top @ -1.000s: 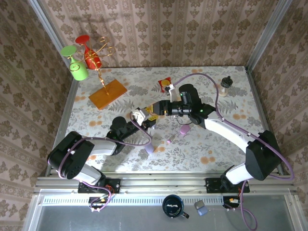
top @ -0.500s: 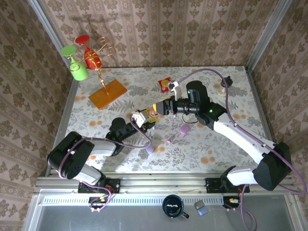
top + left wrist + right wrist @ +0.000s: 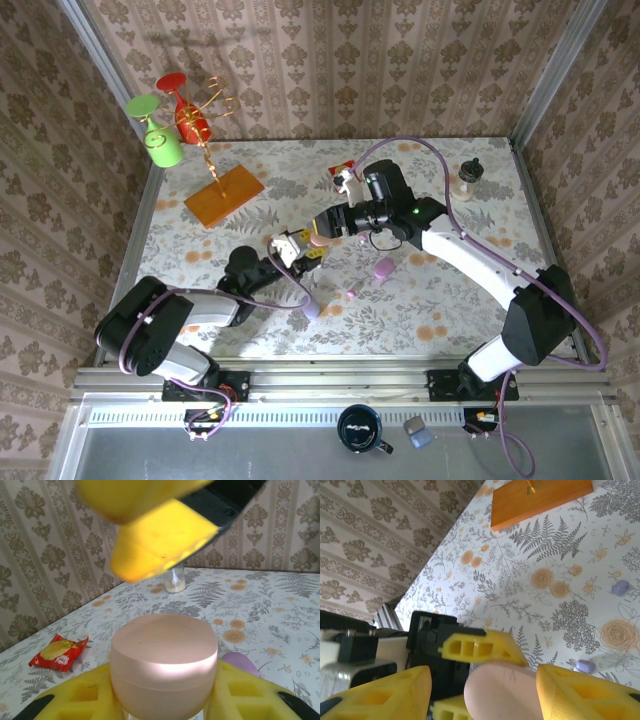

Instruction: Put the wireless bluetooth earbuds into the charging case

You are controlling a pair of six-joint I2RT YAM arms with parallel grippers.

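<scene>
Gripping the pink case [image 3: 164, 655] tight in my left gripper [image 3: 297, 247], my half-open, empty right gripper [image 3: 482, 695] should pinch its top gently.

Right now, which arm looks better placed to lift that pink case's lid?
Probably the right. The left gripper is shut on the pink case, so it is busy holding it, while the right gripper is open, straddling the case's top.

The worktop [image 3: 470, 300] is pale with grey ferns and orange roses. The wallpaper [image 3: 350, 60] at the top is beige damask. The case [image 3: 164, 655] is peach-pink between yellow pads [image 3: 240, 700] of the left tool [image 3: 164, 705]. Two earbuds [image 3: 620, 587] at right are lilac.
</scene>
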